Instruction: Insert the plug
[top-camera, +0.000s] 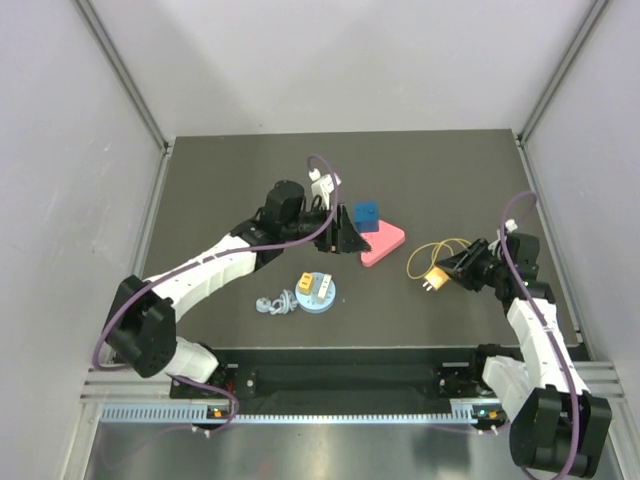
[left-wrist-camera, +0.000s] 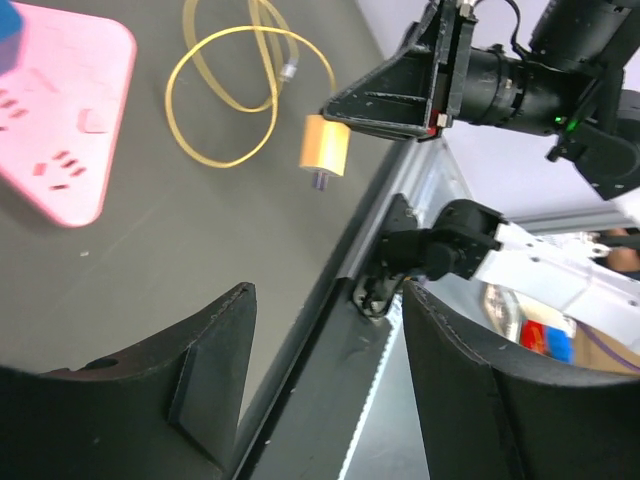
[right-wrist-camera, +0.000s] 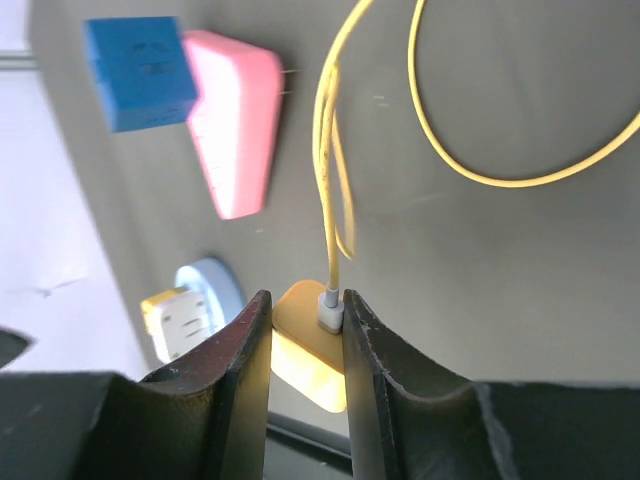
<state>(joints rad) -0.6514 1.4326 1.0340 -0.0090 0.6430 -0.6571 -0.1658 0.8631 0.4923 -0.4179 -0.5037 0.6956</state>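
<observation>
My right gripper (top-camera: 447, 271) is shut on a yellow plug (right-wrist-camera: 310, 345) with a looped yellow cable (top-camera: 440, 248); it holds the plug above the table, right of the pink power strip (top-camera: 382, 243). The plug also shows in the left wrist view (left-wrist-camera: 324, 146), held by the right gripper (left-wrist-camera: 345, 112). The pink strip (right-wrist-camera: 236, 130) has a blue cube adapter (top-camera: 367, 215) at its far end. My left gripper (top-camera: 345, 240) is open and empty, next to the strip's left side; its fingers (left-wrist-camera: 205, 370) frame bare table edge.
A light blue round socket base (top-camera: 317, 293) with a yellow and a white adapter (top-camera: 305, 284) and a grey coiled cord (top-camera: 274, 304) lies near the table's front middle. The black table edge and rail (left-wrist-camera: 350, 330) run along the front. White walls enclose the table.
</observation>
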